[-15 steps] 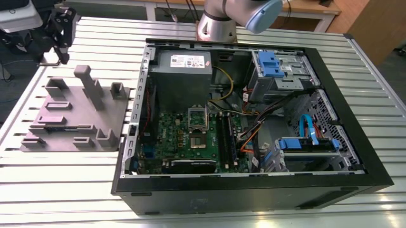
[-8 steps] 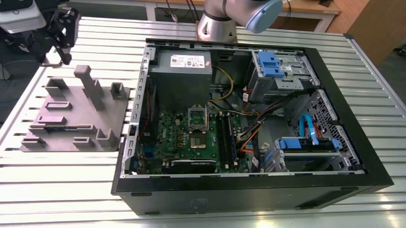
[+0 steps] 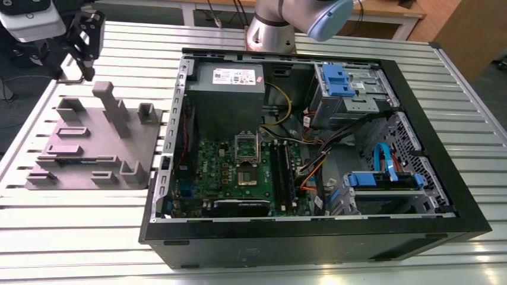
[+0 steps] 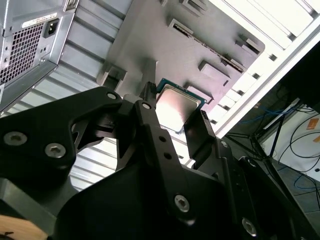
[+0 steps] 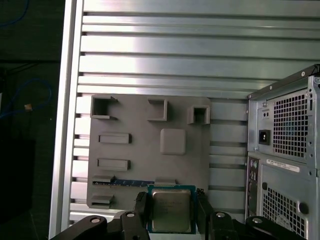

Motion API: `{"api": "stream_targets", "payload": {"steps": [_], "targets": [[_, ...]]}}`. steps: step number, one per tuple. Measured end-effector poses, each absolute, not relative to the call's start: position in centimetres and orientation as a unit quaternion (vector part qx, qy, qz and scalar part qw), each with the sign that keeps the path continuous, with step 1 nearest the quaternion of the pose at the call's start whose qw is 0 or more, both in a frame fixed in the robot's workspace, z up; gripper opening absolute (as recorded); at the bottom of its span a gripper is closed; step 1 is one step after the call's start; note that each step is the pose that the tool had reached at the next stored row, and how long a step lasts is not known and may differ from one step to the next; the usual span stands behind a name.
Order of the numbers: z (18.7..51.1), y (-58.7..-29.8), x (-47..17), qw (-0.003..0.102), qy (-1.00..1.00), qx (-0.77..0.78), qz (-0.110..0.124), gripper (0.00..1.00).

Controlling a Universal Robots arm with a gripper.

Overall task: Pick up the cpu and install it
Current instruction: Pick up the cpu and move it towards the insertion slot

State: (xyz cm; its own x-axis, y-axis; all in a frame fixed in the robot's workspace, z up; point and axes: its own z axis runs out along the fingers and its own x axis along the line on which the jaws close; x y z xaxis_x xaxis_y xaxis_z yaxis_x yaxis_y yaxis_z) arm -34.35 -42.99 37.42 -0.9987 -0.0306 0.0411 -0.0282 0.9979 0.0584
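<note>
Two fingers (image 5: 142, 209) clamp the cpu (image 5: 171, 210), hiding its side edges

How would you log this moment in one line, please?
pincer: shut on cpu | cpu: in the air near grey fixture, not touching | install: not yet done, cpu outside computer case

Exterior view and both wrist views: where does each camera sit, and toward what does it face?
Exterior view: high, off the robot, facing down on the computer case and grey fixture; the arm shows.
First wrist view: on the wrist, facing straight down on the fixture; the gripper clamps the cpu.
Second wrist view: on the wrist, facing slantwise past the fingers.
All three share the fixture; both wrist views share the gripper and cpu.
</note>
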Motion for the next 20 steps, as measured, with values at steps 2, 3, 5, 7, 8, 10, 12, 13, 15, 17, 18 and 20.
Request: {"api": "stream_targets", "payload": {"steps": [2, 3, 5, 7, 8, 10, 12, 13, 15, 17, 18, 20], "targets": [[37.4, -43.0, -34.2, 0.021, -0.999, 0.015, -0.029, 0.47], [37.4, -43.0, -34.1, 0.021, -0.999, 0.015, -0.029, 0.47], [37.4, -43.0, -33.9, 0.021, -0.999, 0.015, -0.029, 0.47], [37.4, -43.0, -33.7, 0.021, -0.999, 0.015, -0.029, 0.47], [37.4, -43.0, -33.7, 0.021, -0.999, 0.015, -0.029, 0.47], [37.4, -43.0, -33.7, 0.021, -0.999, 0.015, -0.029, 0.47], [37.4, -43.0, -33.7, 0.021, -0.999, 0.015, -0.029, 0.47], [37.4, -43.0, -33.7, 0.021, -0.999, 0.015, -0.029, 0.47], [37.4, -43.0, -33.6, 0.021, -0.999, 0.015, -0.029, 0.47], [37.4, -43.0, -33.5, 0.021, -0.999, 0.015, -0.029, 0.47], [37.4, -43.0, -33.3, 0.021, -0.999, 0.015, -0.029, 0.47], [37.4, -43.0, -33.3, 0.021, -0.999, 0.015, -0.029, 0.47]]}}
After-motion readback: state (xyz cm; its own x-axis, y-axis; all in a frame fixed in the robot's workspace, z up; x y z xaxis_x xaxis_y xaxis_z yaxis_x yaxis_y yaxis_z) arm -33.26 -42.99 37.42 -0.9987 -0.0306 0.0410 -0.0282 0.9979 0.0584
